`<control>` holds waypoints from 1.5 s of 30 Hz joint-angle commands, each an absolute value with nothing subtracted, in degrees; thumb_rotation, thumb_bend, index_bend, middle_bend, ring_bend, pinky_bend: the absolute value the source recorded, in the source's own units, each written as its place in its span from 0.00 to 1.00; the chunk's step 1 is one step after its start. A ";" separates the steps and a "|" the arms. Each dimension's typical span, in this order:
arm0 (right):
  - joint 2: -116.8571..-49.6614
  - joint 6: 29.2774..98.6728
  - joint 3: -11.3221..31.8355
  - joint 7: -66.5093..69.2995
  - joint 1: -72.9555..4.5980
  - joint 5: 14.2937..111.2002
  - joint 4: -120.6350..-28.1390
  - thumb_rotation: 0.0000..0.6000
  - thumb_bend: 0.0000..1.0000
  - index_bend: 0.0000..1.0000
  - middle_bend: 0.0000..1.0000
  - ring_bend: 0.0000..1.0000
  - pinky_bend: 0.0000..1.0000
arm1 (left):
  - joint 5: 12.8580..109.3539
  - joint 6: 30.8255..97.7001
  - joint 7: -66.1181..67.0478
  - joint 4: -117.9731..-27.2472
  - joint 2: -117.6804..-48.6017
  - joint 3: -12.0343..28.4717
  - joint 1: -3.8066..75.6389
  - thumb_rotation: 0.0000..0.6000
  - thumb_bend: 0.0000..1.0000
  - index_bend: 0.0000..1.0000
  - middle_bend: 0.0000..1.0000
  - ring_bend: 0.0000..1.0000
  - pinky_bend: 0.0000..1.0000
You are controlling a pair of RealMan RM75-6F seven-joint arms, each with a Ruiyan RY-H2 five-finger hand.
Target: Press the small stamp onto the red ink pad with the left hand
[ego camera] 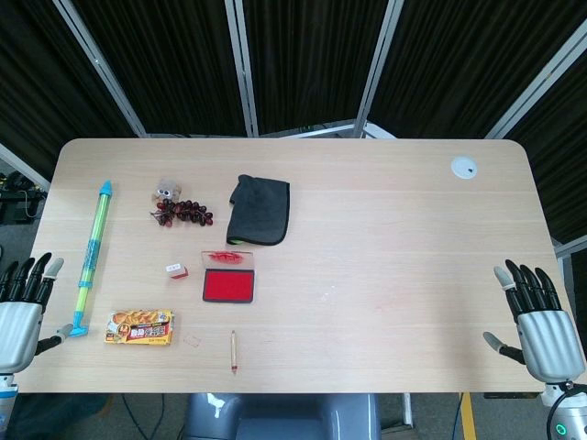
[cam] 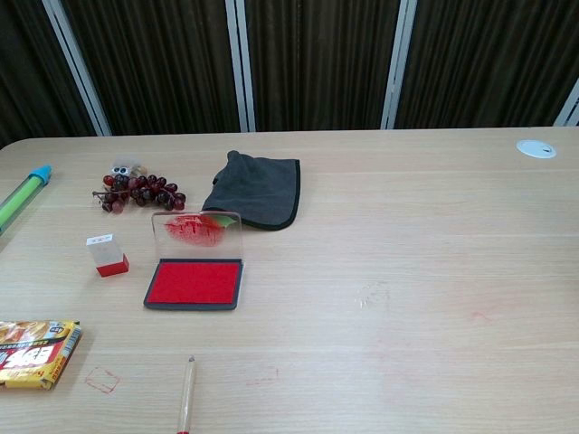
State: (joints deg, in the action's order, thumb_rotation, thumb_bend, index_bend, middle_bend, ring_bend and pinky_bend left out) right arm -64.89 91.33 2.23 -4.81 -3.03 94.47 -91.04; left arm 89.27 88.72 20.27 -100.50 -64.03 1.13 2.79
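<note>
Small stamp (cam: 107,254) stands upright on the tabletop (ego camera: 385,238), just left of the red ink pad (cam: 195,283), whose clear lid is propped open behind it. Nothing has started yet: your left robot hand (ego camera: 20,310) waits at the near left edge, fingers spread and holding nothing, and the right robot hand (ego camera: 538,318) is equally released at the right edge. Next you need to reach in past the snack packet (ego camera: 139,327) and grasp the stamp from the side.

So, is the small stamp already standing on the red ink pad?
No, the small stamp stands on the table, left of the red ink pad.
</note>
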 commanded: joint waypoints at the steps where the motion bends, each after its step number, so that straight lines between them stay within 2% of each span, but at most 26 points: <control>1: -64.90 91.14 2.20 -4.59 -3.12 94.43 -90.92 1.00 0.00 0.00 0.00 0.00 0.00 | 89.10 88.53 20.23 -100.41 -64.03 1.13 2.83 1.00 0.00 0.00 0.00 0.00 0.00; 5: -64.93 90.90 2.10 -4.45 -3.21 94.48 -90.94 1.00 0.00 0.00 0.00 0.00 0.00 | 88.79 87.99 20.08 -100.14 -63.92 1.07 2.98 1.00 0.00 0.00 0.00 0.00 0.01; 7: -64.85 90.52 2.04 -4.07 -3.51 94.73 -91.27 1.00 0.00 0.00 0.00 0.00 0.00 | 88.70 87.03 19.14 -99.39 -64.50 1.74 3.98 1.00 0.00 0.00 0.00 0.16 0.23; 9: -64.88 89.83 2.02 -4.02 -3.91 94.75 -91.29 1.00 0.00 0.00 0.00 0.00 0.00 | 84.94 82.36 17.84 -99.62 -65.37 3.24 6.39 1.00 0.00 0.00 0.00 0.48 0.59; 12: -65.17 88.60 2.03 -4.65 -4.37 94.19 -91.03 1.00 0.00 0.00 0.00 0.00 0.00 | 78.09 76.16 20.41 -99.23 -68.68 6.97 10.81 1.00 0.02 0.00 0.00 0.68 0.75; 15: -65.43 87.66 2.36 -4.40 -4.74 93.10 -90.72 1.00 0.00 0.00 0.00 0.00 0.00 | 71.59 71.31 22.30 -98.53 -72.99 10.53 15.23 1.00 0.09 0.00 0.00 0.82 0.86; 19: -65.52 87.07 2.85 -3.99 -4.88 91.63 -90.27 1.00 0.00 0.00 0.00 0.00 0.00 | 63.28 66.82 27.20 -96.59 -78.49 13.14 19.96 1.00 0.14 0.02 0.05 0.85 0.90; 24: -65.57 86.54 3.13 -3.96 -4.88 90.31 -89.88 1.00 0.00 0.00 0.00 0.00 0.00 | 52.98 64.34 29.70 -94.77 -84.17 15.61 23.91 1.00 0.16 0.14 0.13 0.86 0.91; 28: -65.69 85.78 3.03 -3.94 -5.04 89.74 -89.70 1.00 0.00 0.00 0.00 0.00 0.00 | 48.95 64.99 30.58 -93.33 -87.90 16.69 26.04 1.00 0.17 0.25 0.24 0.86 0.91; 32: -65.89 85.36 3.03 -3.89 -5.14 89.31 -89.34 1.00 0.00 0.00 0.00 0.00 0.00 | 48.88 69.04 32.42 -89.05 -92.67 16.69 27.54 1.00 0.17 0.39 0.32 0.87 0.91; 45: -65.99 84.64 3.25 -3.01 -5.38 88.23 -88.46 1.00 0.00 0.00 0.00 0.00 0.00 | 40.13 71.45 36.64 -82.77 -99.24 18.26 30.02 1.00 0.17 0.42 0.35 0.87 0.91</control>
State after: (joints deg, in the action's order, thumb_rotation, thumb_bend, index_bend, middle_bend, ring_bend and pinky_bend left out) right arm -65.99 84.64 3.25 -3.01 -5.38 88.23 -88.46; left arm 40.82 71.23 36.44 -83.20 -98.72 17.89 29.73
